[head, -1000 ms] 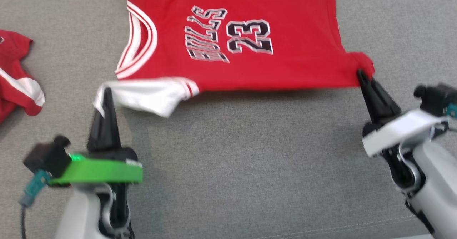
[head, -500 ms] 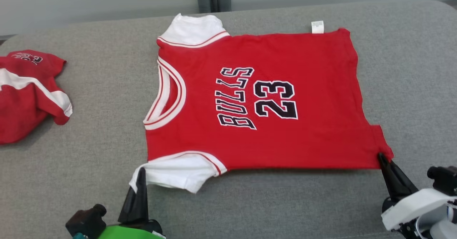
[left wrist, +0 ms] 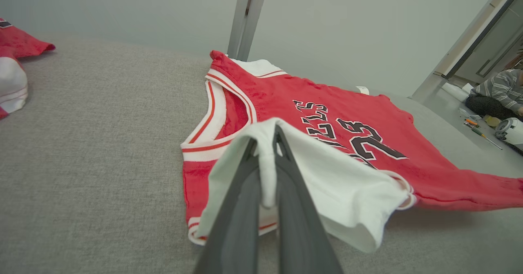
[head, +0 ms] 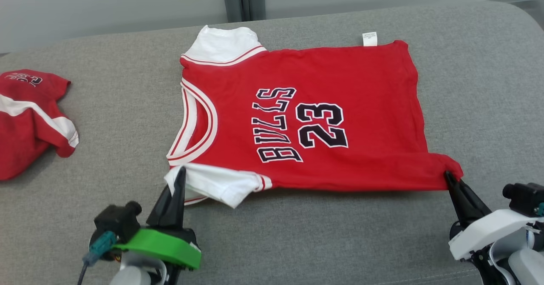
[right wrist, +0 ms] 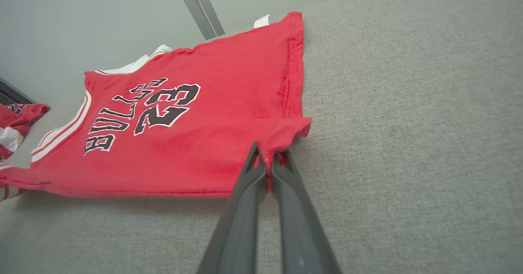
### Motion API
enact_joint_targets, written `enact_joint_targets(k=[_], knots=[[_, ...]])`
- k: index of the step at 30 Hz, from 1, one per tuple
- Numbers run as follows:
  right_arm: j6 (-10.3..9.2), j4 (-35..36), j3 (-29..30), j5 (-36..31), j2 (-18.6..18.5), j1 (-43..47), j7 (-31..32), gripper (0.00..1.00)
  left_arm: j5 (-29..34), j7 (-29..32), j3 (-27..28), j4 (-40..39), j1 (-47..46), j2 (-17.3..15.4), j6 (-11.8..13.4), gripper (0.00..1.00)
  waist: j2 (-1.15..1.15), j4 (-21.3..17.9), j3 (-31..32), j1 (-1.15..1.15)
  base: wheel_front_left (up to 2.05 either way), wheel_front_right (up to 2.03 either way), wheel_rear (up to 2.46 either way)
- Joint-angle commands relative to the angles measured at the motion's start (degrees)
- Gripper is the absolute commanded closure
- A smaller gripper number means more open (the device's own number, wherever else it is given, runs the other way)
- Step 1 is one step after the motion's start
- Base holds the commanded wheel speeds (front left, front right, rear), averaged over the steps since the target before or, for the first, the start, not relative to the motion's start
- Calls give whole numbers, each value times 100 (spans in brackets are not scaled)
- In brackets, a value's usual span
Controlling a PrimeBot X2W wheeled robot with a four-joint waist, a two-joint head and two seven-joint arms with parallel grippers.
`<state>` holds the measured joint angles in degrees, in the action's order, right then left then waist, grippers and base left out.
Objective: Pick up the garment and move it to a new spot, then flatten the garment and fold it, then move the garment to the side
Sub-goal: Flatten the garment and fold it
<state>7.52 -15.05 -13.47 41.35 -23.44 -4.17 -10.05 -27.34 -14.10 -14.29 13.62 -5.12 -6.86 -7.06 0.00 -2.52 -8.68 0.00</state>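
I log left gripper (head: 182, 172) pinching sleeve (head: 214, 183) of jersey (head: 323, 76), right gripper (head: 447, 175) clamped on hem corner (head: 449, 165), second red garment (head: 25, 127) well apart leftward on cushion (head: 306, 238).

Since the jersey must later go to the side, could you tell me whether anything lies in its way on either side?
On the robot's left, a crumpled red garment lies on the grey cushion, apart from the jersey. To its right nothing visible stands in the way.

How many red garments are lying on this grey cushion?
2: the Bulls jersey spread out in the middle, and a crumpled red garment at the left edge, partly out of frame.
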Motion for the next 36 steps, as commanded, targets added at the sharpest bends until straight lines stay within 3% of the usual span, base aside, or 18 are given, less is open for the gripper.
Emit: enact_joint_targets(k=[1,7,16,17,18,19,24,30,36], knots=[[-6,-38,12,-47,-19,-143,74,100,61,53,-33,82,-282,-126,-28,100,0,-32,-44,0,0,0,0],[-6,-263,-165,-96,-20,-829,301,100,-7,195,-237,599,-1297,-390,-41,100,0,-175,-294,0,0,0,0],[-6,-1288,-484,-215,130,-2131,299,100,-253,143,-848,1872,-2665,-555,-48,100,0,-257,-767,0,0,0,0],[-6,-1384,-503,-229,136,-2200,257,86,-295,109,-902,1989,-2753,-545,-48,100,0,-246,-781,0,0,0,0],[-5,-1476,-532,-229,147,-2270,181,51,-322,59,-907,2134,-2845,-527,-49,65,0,-232,-788,0,0,0,0],[-5,-1535,-553,-208,164,-2311,107,0,-318,24,-911,2238,-2902,-512,-48,0,0,-221,-786,0,0,0,0],[-5,-1689,-766,-353,47,-2162,-280,0,-434,-111,-818,2490,-2746,-409,-48,0,0,-180,-644,0,0,0,0],[-5,-1553,-820,-459,-28,-1723,-449,0,-330,-107,-227,1934,-1857,-316,-49,0,0,-148,-528,0,0,0,0],[-5,-1659,-718,-656,-16,-1549,-486,0,-206,-109,-245,1858,-1295,-228,-49,0,0,-68,-522,0,0,0,0]])
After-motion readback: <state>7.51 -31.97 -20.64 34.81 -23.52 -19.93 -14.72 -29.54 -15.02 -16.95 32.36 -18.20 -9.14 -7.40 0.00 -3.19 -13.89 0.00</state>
